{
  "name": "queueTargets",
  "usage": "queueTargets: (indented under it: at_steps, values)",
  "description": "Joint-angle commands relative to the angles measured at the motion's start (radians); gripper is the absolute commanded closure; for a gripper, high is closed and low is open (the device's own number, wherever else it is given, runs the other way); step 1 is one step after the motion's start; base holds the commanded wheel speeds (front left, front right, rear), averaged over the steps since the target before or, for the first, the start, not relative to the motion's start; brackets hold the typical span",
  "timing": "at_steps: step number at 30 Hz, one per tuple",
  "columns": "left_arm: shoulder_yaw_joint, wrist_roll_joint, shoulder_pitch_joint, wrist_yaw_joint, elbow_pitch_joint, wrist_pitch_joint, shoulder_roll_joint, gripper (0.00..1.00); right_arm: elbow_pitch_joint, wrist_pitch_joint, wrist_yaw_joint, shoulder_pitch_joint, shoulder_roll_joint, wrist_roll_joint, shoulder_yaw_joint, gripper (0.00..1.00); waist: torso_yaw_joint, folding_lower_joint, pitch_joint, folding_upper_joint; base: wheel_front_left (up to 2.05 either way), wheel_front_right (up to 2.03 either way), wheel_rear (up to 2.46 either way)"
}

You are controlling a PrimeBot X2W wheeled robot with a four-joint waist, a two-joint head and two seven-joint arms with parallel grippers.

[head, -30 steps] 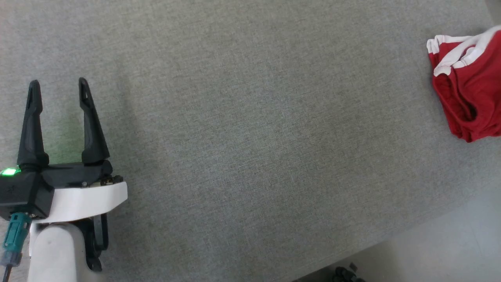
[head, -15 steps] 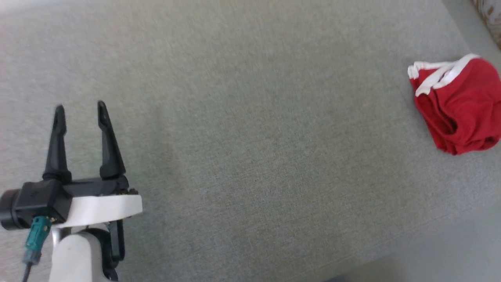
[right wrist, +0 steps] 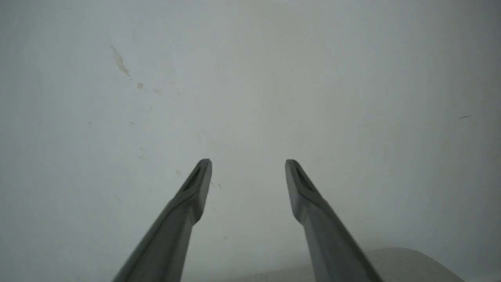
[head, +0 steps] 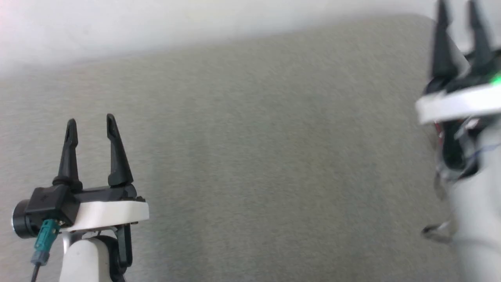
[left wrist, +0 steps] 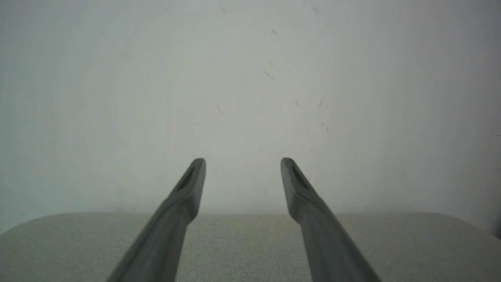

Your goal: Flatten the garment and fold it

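My left gripper (head: 91,119) stands open at the lower left over the grey fabric surface (head: 250,137), nothing between its fingers. The left wrist view has the left gripper (left wrist: 243,161) open, pointing over the surface's far edge at a pale wall. My right gripper (head: 458,6) is blurred at the upper right, fingers apart and empty. In its own wrist view the right gripper (right wrist: 248,161) is open and faces the wall. The garment (head: 437,131) shows as a thin red sliver beside the right wrist; the rest is hidden behind that arm.
A pale wall (head: 195,23) runs along the far edge of the surface. The surface's rounded far corner (right wrist: 407,262) lies below the right fingers. The wide middle of the grey surface lies between the two arms.
The head camera has swung, shifting the whole picture. The right arm has come into view at the right, in front of the red garment. The left gripper stays open.
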Motion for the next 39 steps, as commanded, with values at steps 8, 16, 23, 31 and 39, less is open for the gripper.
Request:
queueTargets:
  at_steps: [8,16,23,31,39]
  values:
    - [-0.012,-0.005,0.019,0.0,0.082,-0.005,-0.007,0.0,-0.14,-0.016,-0.001,0.284,0.134,-0.188,0.002,0.0,0.168,0.0001,-0.159,0.0001,0.0,0.0,0.0]
    - [-0.035,-0.011,0.034,0.016,0.16,-0.005,-0.013,0.0,-0.145,-0.018,-0.001,0.448,0.135,-0.221,0.046,0.0,0.216,0.0001,-0.185,0.0001,0.0,0.0,0.0]
    - [-0.049,-0.041,0.048,0.024,0.223,-0.005,-0.016,0.0,-0.137,-0.019,-0.001,0.531,0.135,-0.251,0.023,0.0,0.234,0.0001,-0.204,0.0001,0.0,0.0,0.0]
    - [-0.096,-0.084,0.084,0.023,0.254,-0.005,-0.019,0.0,-0.132,-0.019,-0.001,0.595,0.135,-0.248,-0.011,0.0,0.233,0.0001,-0.225,0.0001,0.0,0.0,0.0]
    - [-0.131,-0.109,0.105,0.028,0.277,-0.005,-0.02,0.0,-0.112,-0.019,-0.001,0.616,0.135,-0.247,-0.019,0.0,0.225,0.0001,-0.225,0.0001,0.0,0.0,0.0]
